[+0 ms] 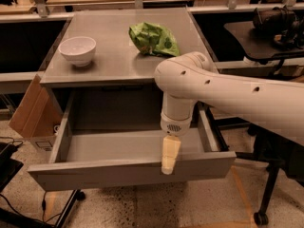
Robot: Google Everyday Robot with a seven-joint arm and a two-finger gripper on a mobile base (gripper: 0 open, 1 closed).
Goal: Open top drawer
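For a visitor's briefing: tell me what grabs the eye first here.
The big white arm sweeps in from the right, its gripper hanging at the front edge of the top drawer, which stands pulled wide open. On the cabinet top above sit a white bowl at left and a crumpled green bag toward the middle.

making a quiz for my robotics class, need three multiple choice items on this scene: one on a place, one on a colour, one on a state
1. Where is the gripper?
A) at the front wall of the top drawer
B) on the floor
C) behind the cabinet

2. What colour is the bowl?
A) white
B) red
C) black

3. The top drawer is:
A) shut
B) pulled open
C) taken out

Answers: A, the gripper hangs at the drawer's front wall; A, the bowl is plainly white; B, the drawer's grey tray interior shows.
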